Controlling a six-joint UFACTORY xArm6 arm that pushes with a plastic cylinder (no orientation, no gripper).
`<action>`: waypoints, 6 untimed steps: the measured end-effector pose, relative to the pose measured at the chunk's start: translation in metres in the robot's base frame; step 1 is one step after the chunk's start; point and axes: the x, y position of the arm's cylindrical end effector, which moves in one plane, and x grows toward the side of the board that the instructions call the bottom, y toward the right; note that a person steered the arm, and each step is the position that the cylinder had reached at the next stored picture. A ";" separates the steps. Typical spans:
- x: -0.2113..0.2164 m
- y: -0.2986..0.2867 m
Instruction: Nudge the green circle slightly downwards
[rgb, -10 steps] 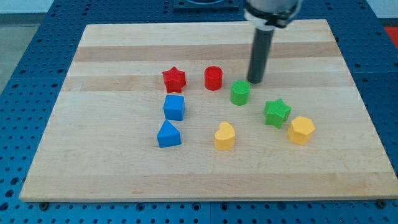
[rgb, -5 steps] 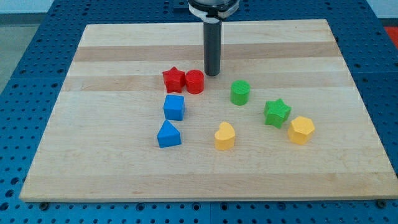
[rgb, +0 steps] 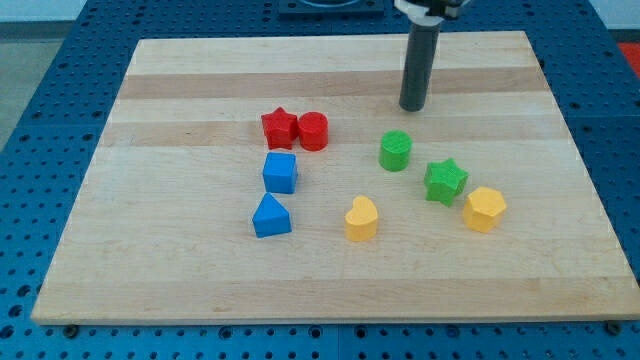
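The green circle (rgb: 395, 151) is a short green cylinder on the wooden board (rgb: 180, 90), right of centre. My tip (rgb: 412, 107) is above it toward the view's top and slightly right, with a clear gap between them. The dark rod rises from the tip to the view's top edge. A green star (rgb: 445, 181) lies just to the lower right of the green circle.
A red star (rgb: 279, 127) and a red circle (rgb: 313, 131) touch each other left of the green circle. A blue cube (rgb: 280, 172) and a blue triangular block (rgb: 271, 216) sit below them. A yellow heart (rgb: 361, 218) and a yellow hexagon (rgb: 484, 208) lie nearer the view's bottom.
My tip swung left and pushed the red circle against the red star, then moved back right above the green circle. The green circle has shifted slightly to the right and down.
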 end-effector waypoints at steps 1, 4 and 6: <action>-0.037 0.020; -0.117 0.010; -0.006 -0.008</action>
